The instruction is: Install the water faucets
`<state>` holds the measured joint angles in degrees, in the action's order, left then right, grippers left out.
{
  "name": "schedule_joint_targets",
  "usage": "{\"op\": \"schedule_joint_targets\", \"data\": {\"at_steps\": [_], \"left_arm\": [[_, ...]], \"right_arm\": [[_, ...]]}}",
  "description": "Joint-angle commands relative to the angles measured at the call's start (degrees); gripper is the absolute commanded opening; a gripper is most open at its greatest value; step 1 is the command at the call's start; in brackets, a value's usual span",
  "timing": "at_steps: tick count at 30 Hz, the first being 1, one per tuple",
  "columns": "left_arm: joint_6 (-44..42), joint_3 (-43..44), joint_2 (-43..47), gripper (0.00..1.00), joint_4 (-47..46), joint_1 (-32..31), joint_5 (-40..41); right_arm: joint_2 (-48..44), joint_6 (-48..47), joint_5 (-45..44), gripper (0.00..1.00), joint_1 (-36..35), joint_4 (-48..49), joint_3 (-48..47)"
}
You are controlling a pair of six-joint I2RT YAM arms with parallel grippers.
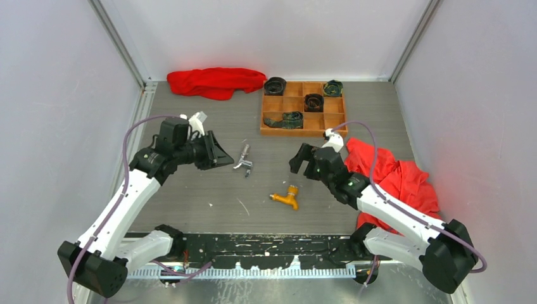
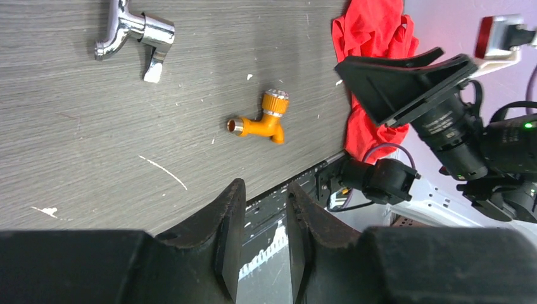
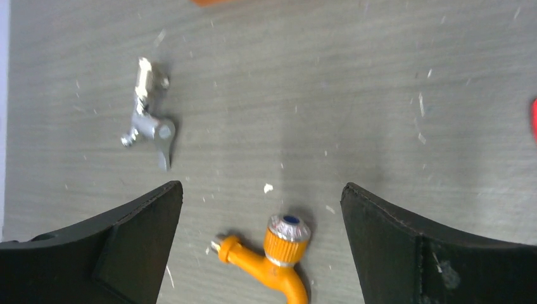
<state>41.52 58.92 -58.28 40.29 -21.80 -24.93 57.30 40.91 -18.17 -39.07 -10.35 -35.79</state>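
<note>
Top external view: neither faucet installed yet, by the look of it, and no fitting to receive them in sight. Lying loose on the grey table (image 1: pixel 190 202): silver faucet (image 1: pixel 243 159) near centre, orange faucet (image 1: pixel 286 197) at its 4 o'clock, well apart.

Just beside the silver faucet, at its 9 o'clock, left gripper (image 1: pixel 228 159), narrowly parted and holding nothing. At 1 o'clock of the orange faucet, right gripper (image 1: pixel 304 166), spread wide and empty.

Left to do, judging from this: pick up both pieces, then seat them.

Open room at table centre and toward 6 o'clock. Tighter elsewhere: wooden tray (image 1: pixel 304 132) with dark rolled items (image 1: pixel 313 101) at 1 o'clock, red cloth (image 1: pixel 215 81) at 11 o'clock, second red cloth (image 1: pixel 392 174) at 4 o'clock, walls (image 1: pixel 57 95) close at 9 and 3 o'clock.
</note>
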Motion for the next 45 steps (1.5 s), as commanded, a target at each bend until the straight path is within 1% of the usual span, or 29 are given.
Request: {"op": "schedule_joint_targets", "data": {"at_steps": [1,2,4,5,7,9,11,15,19,21,22,24,25,28,29,32,35,38,41,44,45], "left_arm": [[-1.77,-0.59,-0.05,0.27,-2.73,-0.51,-1.10],[-2.08,-0.78,0.11,0.26,-2.54,-0.59,-1.19],[-2.18,-1.39,0.51,0.25,-2.57,-0.63,-1.40],[-2.15,-1.74,0.79,0.25,-2.66,-0.61,-1.19],[-2.14,-2.27,0.84,0.29,-2.71,-0.63,-0.84],[-2.22,-2.44,0.56,0.34,-2.71,-0.65,-1.58],[-2.04,-2.65,0.49,0.42,-2.82,-0.77,-2.29],[-2.34,-3.21,0.98,0.55,-2.58,-0.92,-1.46],[-2.49,-3.99,0.84,0.59,-2.31,-1.01,-1.64],[-2.43,-4.43,0.96,0.60,-2.32,-0.96,-1.66],[-2.34,-4.84,1.21,0.60,-2.40,-0.96,-1.37],[-1.83,-5.72,1.73,0.62,-2.83,-0.96,-0.81],[-1.46,-6.19,2.07,0.64,-3.20,-0.96,-0.60],[-0.70,-7.12,2.55,0.67,-4.17,-0.96,-0.95],[-0.61,-7.26,2.65,0.67,-4.20,-0.96,-0.98],[-0.47,-8.01,3.27,0.65,-4.41,-0.96,-1.25],[-0.03,-9.58,4.24,0.65,-5.11,-0.96,-0.68],[0.72,-10.92,4.54,0.65,-5.85,-0.97,-0.71],[1.08,-11.40,4.65,0.68,-5.98,-0.96,0.17],[1.52,-11.53,4.74,0.72,-6.00,-0.98,1.67],[1.85,-11.67,4.71,0.74,-6.48,-0.96,1.33]], "right_arm": [[1.62,7.24,5.35,0.99,-0.84,-1.02,2.68],[3.00,9.61,1.77,0.98,-1.62,-3.65,2.14],[6.52,12.59,-2.99,0.94,-3.79,-6.27,1.12],[8.29,14.07,-4.04,0.92,-4.87,-6.93,0.63],[11.73,17.85,-5.57,0.86,-6.91,-8.21,-0.22],[13.99,20.97,-6.46,0.74,-8.95,-6.30,0.06],[16.31,23.30,-6.58,0.69,-9.77,-4.79,0.61],[20.47,23.38,-6.78,0.67,-10.03,-3.53,-0.39],[22.95,23.74,-6.29,0.64,-10.38,-3.35,-1.22],[23.66,24.82,-6.71,0.50,-11.15,-4.77,-2.08],[23.75,25.36,-7.01,0.47,-11.60,-6.02,-2.55],[23.65,25.76,-7.65,0.46,-12.48,-8.17,-3.92],[23.76,25.80,-8.11,0.48,-12.81,-9.63,-4.69],[24.53,26.17,-8.25,0.64,-13.70,-13.63,-6.63],[24.73,26.51,-7.87,0.68,-13.97,-14.51,-6.91],[24.79,28.32,-5.66,0.70,-14.27,-16.98,-7.01],[25.28,28.53,-4.04,0.68,-14.52,-17.39,-6.95],[26.68,28.42,-3.67,0.52,-14.70,-17.13,-7.60],[26.89,28.61,-4.34,0.40,-15.14,-17.06,-8.77],[24.66,27.24,-7.36,0.16,-15.06,-15.67,-9.47],[23.45,26.33,-8.73,0.10,-14.95,-14.75,-9.80]]}}
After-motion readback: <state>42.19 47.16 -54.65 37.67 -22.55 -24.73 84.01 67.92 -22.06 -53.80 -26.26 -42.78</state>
